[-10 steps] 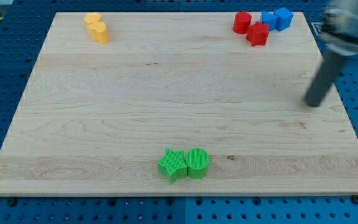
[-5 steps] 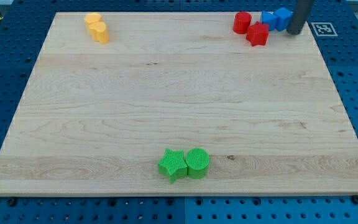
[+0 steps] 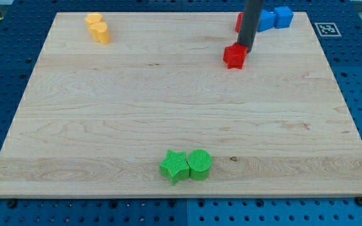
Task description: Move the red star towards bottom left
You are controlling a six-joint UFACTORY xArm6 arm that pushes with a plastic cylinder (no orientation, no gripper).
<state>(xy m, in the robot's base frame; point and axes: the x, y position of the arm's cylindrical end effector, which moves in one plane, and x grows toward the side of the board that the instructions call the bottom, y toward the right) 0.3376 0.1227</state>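
The red star (image 3: 234,56) lies on the wooden board (image 3: 168,107) in the upper right part, below and left of the other red and blue blocks. My tip (image 3: 245,48) touches the star's upper right side. The rod rises from there to the view's top and hides most of a second red block (image 3: 239,22), whose shape I cannot make out.
Two blue blocks (image 3: 275,17) sit together at the board's top right, just right of the rod. Two yellow blocks (image 3: 97,27) sit at the top left. A green star (image 3: 175,166) and a green round block (image 3: 200,164) touch each other near the bottom edge.
My tip swung from the right side up past the blue blocks, then left and down onto the red star. The star slid down and left, away from the red and blue cluster.
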